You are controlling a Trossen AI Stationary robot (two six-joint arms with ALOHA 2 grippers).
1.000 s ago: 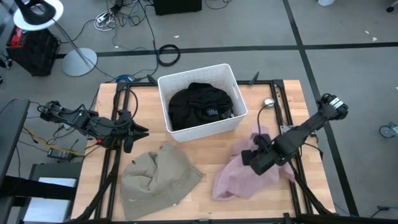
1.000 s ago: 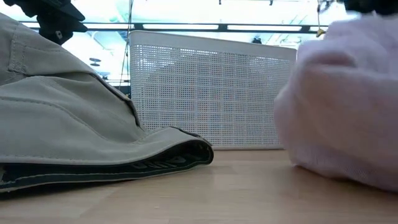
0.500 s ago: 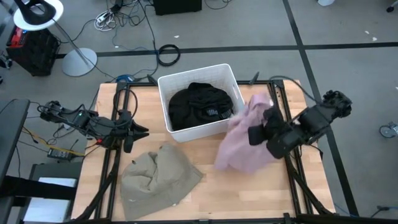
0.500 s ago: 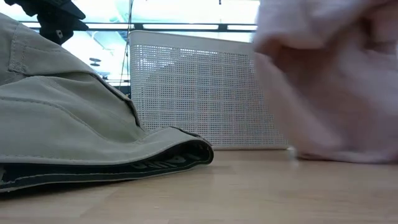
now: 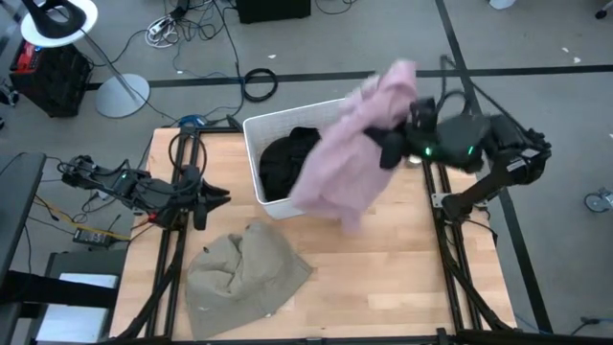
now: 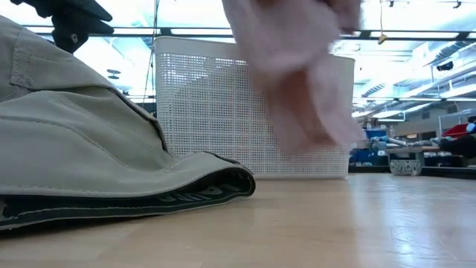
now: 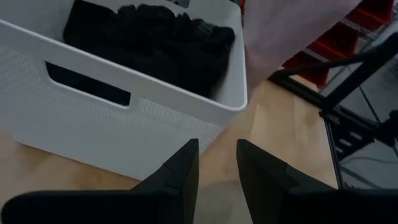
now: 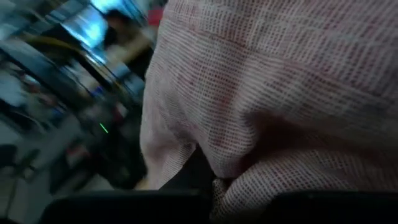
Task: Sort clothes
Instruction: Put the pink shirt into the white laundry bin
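Note:
My right gripper [image 5: 388, 146] is shut on the pink garment [image 5: 350, 158], high above the right end of the white bin [image 5: 251, 134]. The garment hangs blurred in front of the bin in the low view [image 6: 297, 67] and fills the right wrist view [image 8: 280, 93]. Black garments [image 5: 283, 163] lie in the bin and show in the left wrist view [image 7: 155, 37]. The beige garment [image 5: 244, 273] lies crumpled on the table's near left. My left gripper [image 5: 213, 199] waits open at the table's left [image 7: 217, 168]. The teal and olive garments are out of view. My right gripper holds the pink garment by a bunched part near its upper end [image 5: 381, 129]; the black fingers show against the cloth in the high view. The garment is lifted clear of the table and hangs slack below and to the left of the gripper, its lower end [image 5: 350, 220] over the bin's near right corner.
The bin stands at the table's far middle, its perforated wall [image 6: 223, 112] facing the near edge. Black frame rails [image 5: 436, 182] run along both sides of the table. Bare wood [image 5: 383, 278] lies at the near right.
My right gripper has risen and swung from the table's near right toward the far edge and the bin, turning as it went. The pink garment has been lifted clear of the table and now hangs over the bin's right end.

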